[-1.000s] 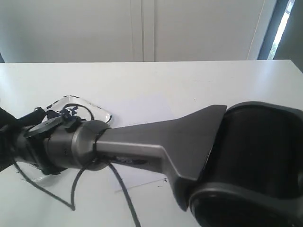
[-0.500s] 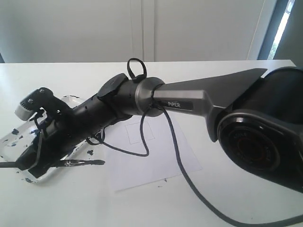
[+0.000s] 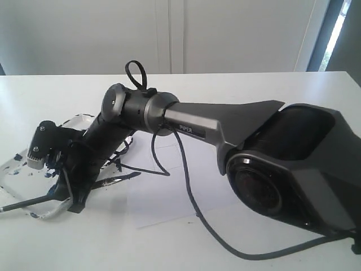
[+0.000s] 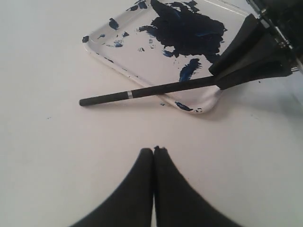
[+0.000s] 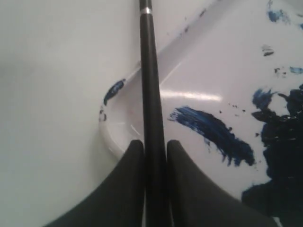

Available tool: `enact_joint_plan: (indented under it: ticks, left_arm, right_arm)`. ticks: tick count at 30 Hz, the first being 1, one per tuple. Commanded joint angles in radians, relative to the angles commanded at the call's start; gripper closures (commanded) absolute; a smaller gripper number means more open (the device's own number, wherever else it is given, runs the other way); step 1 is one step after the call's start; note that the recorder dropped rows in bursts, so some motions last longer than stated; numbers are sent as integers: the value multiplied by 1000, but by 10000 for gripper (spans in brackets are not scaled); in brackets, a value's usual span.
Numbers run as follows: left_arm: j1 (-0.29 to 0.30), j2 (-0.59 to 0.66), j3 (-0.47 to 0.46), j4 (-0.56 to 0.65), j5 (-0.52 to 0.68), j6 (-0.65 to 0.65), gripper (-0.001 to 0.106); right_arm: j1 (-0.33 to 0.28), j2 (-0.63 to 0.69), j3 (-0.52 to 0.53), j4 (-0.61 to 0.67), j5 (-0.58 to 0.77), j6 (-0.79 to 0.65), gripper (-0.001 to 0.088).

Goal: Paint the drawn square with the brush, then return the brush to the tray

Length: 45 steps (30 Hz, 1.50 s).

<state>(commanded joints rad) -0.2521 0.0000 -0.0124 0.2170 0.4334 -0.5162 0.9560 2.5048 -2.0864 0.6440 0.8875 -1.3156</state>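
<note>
The left claw [image 4: 153,150] is hanging pinched closed and empty; the tray [image 3: 14,169] is sitting at the left, where the right claw [image 5: 154,144] is clamping the brush [image 5: 150,71] across its near corner, handle sticking out leftward

Brush [image 4: 142,91] tip visible to the right of right gripper [image 4: 215,80]; tray [image 4: 132,66] cut off by frame edge.
</note>
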Motion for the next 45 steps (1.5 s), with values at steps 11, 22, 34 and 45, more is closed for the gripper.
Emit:
enact_joint_plan:
  ticks: [11, 22, 34, 45]
  left_arm:
    - [0, 0, 0, 0, 0, 0, 1004]
    - [0, 0, 0, 0, 0, 0, 1004]
    - [0, 0, 0, 0, 0, 0, 1004]
    - [0, 0, 0, 0, 0, 0, 1004]
  right_arm:
    - [13, 11, -96, -7, -6, -14, 868]
    - [27, 40, -114, -28, -22, -14, 868]
    - [29, 40, -114, 11, -40, 93, 830]
    - [31, 2, -114, 16, -42, 112, 411]
